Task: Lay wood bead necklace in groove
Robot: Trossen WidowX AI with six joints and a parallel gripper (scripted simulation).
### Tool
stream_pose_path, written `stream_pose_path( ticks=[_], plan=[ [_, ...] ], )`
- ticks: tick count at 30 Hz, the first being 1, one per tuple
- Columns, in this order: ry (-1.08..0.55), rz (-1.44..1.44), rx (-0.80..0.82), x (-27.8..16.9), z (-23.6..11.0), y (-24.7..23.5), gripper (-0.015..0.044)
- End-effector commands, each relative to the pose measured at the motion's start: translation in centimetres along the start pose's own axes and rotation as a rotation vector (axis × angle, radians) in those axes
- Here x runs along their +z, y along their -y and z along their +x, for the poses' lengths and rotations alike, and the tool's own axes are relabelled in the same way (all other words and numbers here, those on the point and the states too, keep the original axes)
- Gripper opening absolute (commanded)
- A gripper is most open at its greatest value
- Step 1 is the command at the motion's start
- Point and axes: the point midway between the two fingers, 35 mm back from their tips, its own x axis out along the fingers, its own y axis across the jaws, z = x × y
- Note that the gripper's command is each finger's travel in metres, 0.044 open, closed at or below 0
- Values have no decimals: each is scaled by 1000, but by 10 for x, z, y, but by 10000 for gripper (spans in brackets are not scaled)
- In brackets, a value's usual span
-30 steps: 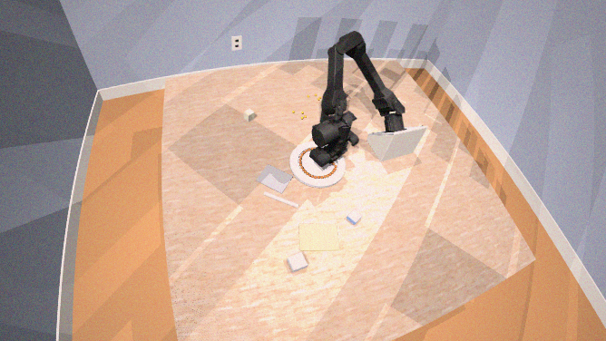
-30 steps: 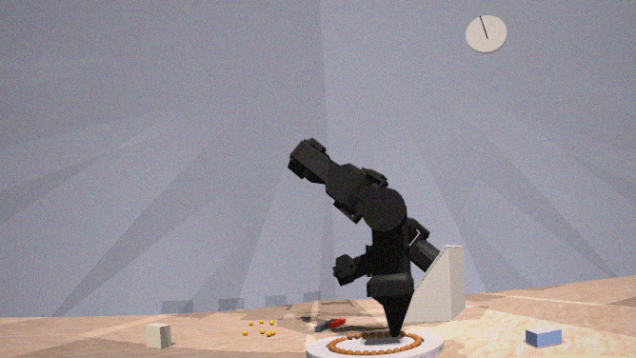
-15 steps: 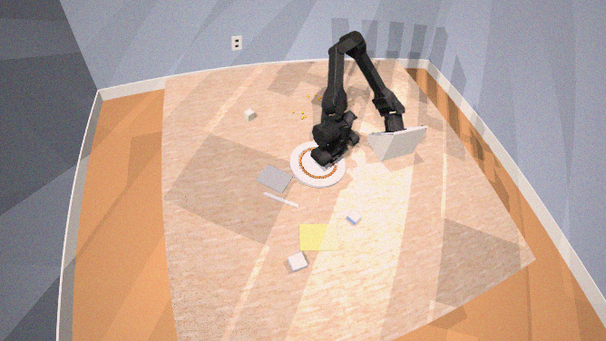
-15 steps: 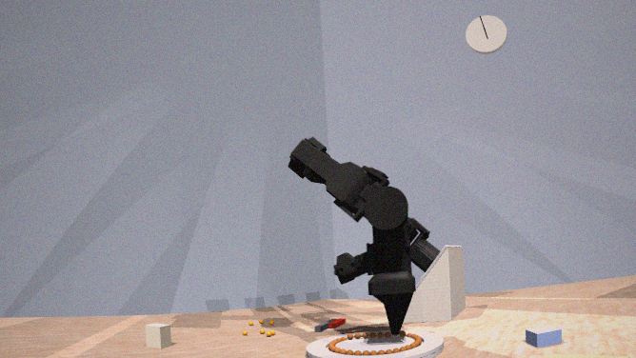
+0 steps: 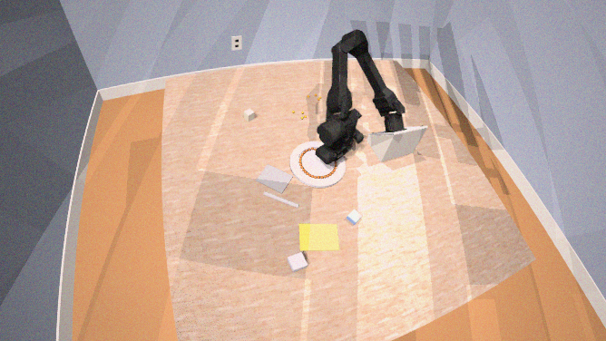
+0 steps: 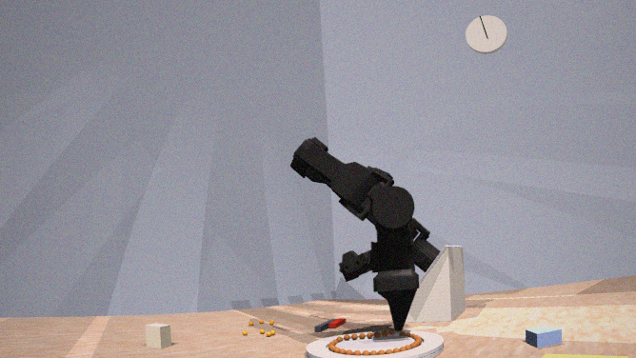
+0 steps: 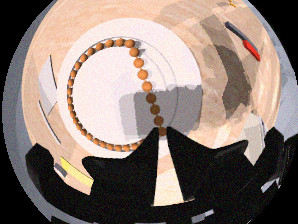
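The round white bead board lies on the floor in front of the arm's base. The wood bead necklace, a string of orange-brown beads, curves around the board's ring. In the wrist view its last stretch runs in a nearly straight line up to my fingers. My gripper points straight down, with its tips just above the board's far side. It is shut on the end of the necklace.
A white wedge stands right of the board. A red-handled tool, loose yellow beads and a beige cube lie behind. A grey sheet, a white stick, a yellow sheet and a blue block lie in front.
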Motion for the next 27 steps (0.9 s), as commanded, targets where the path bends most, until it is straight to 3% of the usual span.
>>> stream_pose_path(
  ticks=[1,10,27],
  plan=[
    [-3,6,3,-1,1,2,0],
    [-2,6,3,-1,7,2,0],
    [-3,7,4,0,3,1,440]
  ],
)
